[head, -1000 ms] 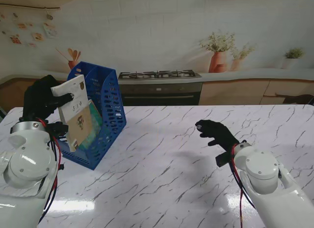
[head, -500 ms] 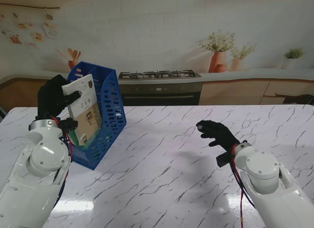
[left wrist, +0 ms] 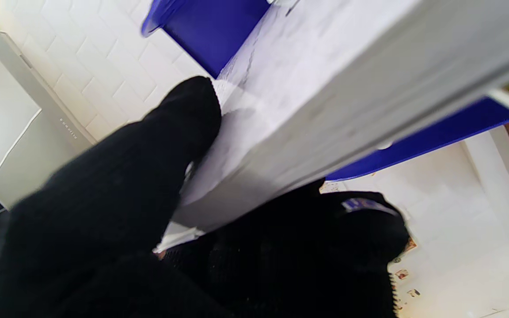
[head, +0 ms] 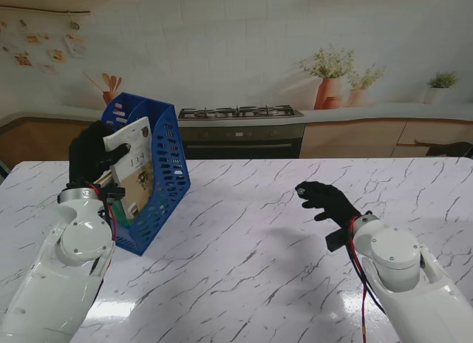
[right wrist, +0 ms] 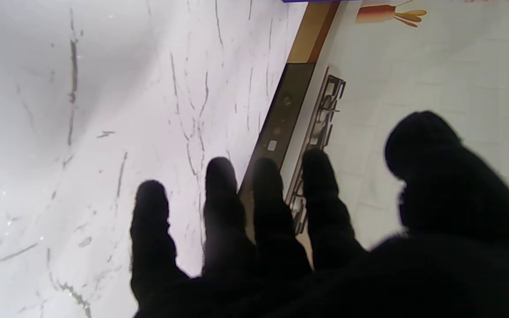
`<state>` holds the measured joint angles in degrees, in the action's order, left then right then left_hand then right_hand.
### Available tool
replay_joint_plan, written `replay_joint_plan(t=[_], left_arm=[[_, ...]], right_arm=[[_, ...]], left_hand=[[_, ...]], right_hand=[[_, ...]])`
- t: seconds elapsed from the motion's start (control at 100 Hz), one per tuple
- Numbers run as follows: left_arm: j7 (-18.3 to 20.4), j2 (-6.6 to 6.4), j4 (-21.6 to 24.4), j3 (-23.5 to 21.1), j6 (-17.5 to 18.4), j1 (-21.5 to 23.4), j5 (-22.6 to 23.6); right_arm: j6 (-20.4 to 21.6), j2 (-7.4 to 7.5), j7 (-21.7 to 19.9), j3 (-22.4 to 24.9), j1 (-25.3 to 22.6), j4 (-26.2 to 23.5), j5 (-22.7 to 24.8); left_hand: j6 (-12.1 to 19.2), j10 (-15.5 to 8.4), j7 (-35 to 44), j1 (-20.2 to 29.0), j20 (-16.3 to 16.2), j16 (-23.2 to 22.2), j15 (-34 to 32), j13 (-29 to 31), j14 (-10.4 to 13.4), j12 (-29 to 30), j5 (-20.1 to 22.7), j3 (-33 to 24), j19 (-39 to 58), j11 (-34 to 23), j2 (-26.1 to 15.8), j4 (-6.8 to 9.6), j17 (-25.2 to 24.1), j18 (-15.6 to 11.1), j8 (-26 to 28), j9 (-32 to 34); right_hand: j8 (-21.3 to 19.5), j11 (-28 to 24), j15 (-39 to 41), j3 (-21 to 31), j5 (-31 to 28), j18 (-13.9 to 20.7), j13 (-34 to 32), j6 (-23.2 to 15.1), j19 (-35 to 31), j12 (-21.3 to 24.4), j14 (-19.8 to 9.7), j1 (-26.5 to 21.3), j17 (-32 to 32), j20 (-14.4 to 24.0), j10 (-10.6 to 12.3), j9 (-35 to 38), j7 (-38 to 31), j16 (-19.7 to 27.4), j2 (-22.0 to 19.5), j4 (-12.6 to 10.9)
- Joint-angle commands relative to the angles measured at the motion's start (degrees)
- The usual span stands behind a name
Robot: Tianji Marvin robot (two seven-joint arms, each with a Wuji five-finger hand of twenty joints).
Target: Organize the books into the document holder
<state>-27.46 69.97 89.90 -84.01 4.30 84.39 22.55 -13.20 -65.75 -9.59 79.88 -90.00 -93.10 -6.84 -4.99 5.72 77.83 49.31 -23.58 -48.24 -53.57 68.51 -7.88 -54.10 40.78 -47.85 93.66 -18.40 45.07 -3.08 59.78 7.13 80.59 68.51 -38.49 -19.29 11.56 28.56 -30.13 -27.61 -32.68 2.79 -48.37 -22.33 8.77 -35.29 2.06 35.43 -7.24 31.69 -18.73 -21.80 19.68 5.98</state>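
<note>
Your left hand (head: 94, 157) is clamped on a white-covered book (head: 133, 168), thumb across its front cover and the other fingers behind it, gripping near the top edge. You are holding the book upright with a slight lean, its lower part already down inside the blue document holder (head: 164, 182), which sits on the left side of the marble table (head: 266, 239), near the far edge from you. The holder itself stands upright, its open side facing your left arm. Another book with a greenish cover (head: 127, 211) shows inside the holder, behind the one you grip. In the left wrist view the thumb (left wrist: 179, 119) presses flat on the pale cover of the book (left wrist: 325, 88), and the blue holder wall (left wrist: 431, 132) runs close behind it. Your right hand (head: 324, 198) hovers over the bare right part of the table, well apart from the holder, holding nothing; in the right wrist view its fingers (right wrist: 221, 194) are stretched out and slightly spread over the marble.
</note>
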Motion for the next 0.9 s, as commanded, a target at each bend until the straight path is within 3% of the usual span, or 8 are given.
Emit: replay_joint_plan(t=[0.0, 0.22, 0.54, 0.62, 0.71, 0.79, 0.89], left_arm=[[0.40, 0.29, -0.29, -0.03, 1.57, 0.03, 0.39], [-0.44, 0.40, -0.35, -0.24, 3.04, 1.99, 0.43], [-0.63, 0.17, 0.74, -0.32, 2.50, 5.66, 1.99], [-0.61, 0.13, 1.12, -0.27, 2.12, 6.17, 2.31], [-1.09, 0.24, 1.29, -0.09, 1.75, 6.51, 2.31], [-0.97, 0.17, 2.02, -0.03, 1.04, 7.12, 2.62], [-0.16, -0.16, 2.93, -0.12, 0.35, 7.84, 3.71]], right_arm=[[-0.18, -0.31, 0.07, -0.14, -0.32, -0.20, -0.01], [-0.17, -0.37, 0.34, -0.12, -0.35, -0.20, -0.04], [0.04, -0.38, 0.33, 0.06, -0.56, -0.15, -0.17], [0.11, -0.44, 0.52, 0.08, -0.58, -0.09, -0.30], [0.23, -0.42, 0.44, 0.09, -0.55, 0.01, -0.35], [0.28, -0.42, 0.44, 0.12, -0.55, 0.08, -0.37], [0.23, -0.42, 0.38, 0.21, -0.60, 0.09, -0.46]], left_hand=[[5.54, -10.63, 2.32, 5.65, 0.28, 0.28, 1.90, 3.05, 2.95, -1.61, 0.48, -8.82, 0.65, -0.94, -3.00, 2.62, 0.23, -11.84, 1.98, 0.77], [5.78, -10.77, 2.20, 5.73, 0.40, 0.04, 2.92, 2.99, 2.75, -1.60, 0.44, -8.66, -0.33, -0.95, -3.12, 2.51, 0.10, -11.24, 2.52, 0.60], [5.67, -10.36, 1.92, 5.78, 0.39, -0.31, 3.59, 2.87, 2.14, -0.88, 0.25, -8.08, -0.89, -0.38, -3.56, 2.34, -0.07, -10.77, 2.79, 0.34], [6.04, -10.11, 1.59, 5.84, 0.79, -0.57, 4.50, 2.09, 1.27, 0.50, 0.15, -7.21, -2.05, 0.44, -3.96, 2.12, -0.19, -9.31, 2.77, 0.26], [6.85, -8.23, 1.07, 5.80, 1.41, -0.29, 5.96, 0.08, 0.21, 3.77, -0.15, -5.27, -3.33, 2.10, -4.96, 1.79, -1.19, -7.34, 2.19, 0.00], [8.40, -6.03, 0.18, 4.44, 0.93, 0.68, 7.31, -3.31, -1.18, 8.28, -0.95, -2.64, -3.54, 3.35, -6.10, 1.20, -5.06, -4.57, -1.07, -0.44], [9.44, -5.23, -0.55, 3.11, -0.35, 1.01, 7.06, -7.10, -2.36, 10.01, -2.55, 0.84, -2.27, 2.71, -6.78, -0.65, -9.93, -2.16, -4.63, -1.55]], right_hand=[[0.91, 0.78, -1.57, -1.60, 0.34, 2.60, 0.12, -1.82, 0.83, 0.74, -1.70, 0.76, -0.66, 0.34, 1.91, -1.18, 0.00, 0.31, -0.16, -1.82], [0.89, 0.94, -1.60, -1.55, -0.02, 2.44, -0.18, -1.90, 1.20, 0.83, -1.56, 0.79, -0.75, 0.23, 1.93, -0.73, -0.08, 0.34, 0.26, -1.90], [0.91, 1.00, -1.49, -0.80, -0.41, 2.22, -0.52, -2.07, 1.08, 0.77, -1.46, 1.55, -0.54, 0.40, 2.00, -0.31, -0.19, 0.28, 0.34, -1.83], [0.92, 0.97, -1.45, -0.72, -0.47, 2.25, -0.51, -1.98, 0.98, 0.74, -1.43, 1.68, -0.51, 0.45, 2.02, -0.38, -0.21, 0.25, 0.20, -1.80], [0.93, 0.89, -1.43, -0.75, -0.42, 2.40, -0.46, -1.98, 0.87, 0.70, -1.62, 1.70, -0.47, 0.48, 2.06, -0.45, -0.21, 0.24, -0.01, -1.77], [0.94, 0.83, -1.43, -0.87, -0.35, 2.45, -0.38, -1.93, 0.81, 0.67, -1.70, 1.63, -0.48, 0.49, 2.07, -0.60, -0.20, 0.23, -0.14, -1.76], [0.96, 0.76, -1.43, -1.14, -0.19, 2.63, -0.23, -1.94, 0.83, 0.65, -1.82, 1.48, -0.57, 0.45, 2.01, -0.88, -0.16, 0.22, -0.41, -1.77]])
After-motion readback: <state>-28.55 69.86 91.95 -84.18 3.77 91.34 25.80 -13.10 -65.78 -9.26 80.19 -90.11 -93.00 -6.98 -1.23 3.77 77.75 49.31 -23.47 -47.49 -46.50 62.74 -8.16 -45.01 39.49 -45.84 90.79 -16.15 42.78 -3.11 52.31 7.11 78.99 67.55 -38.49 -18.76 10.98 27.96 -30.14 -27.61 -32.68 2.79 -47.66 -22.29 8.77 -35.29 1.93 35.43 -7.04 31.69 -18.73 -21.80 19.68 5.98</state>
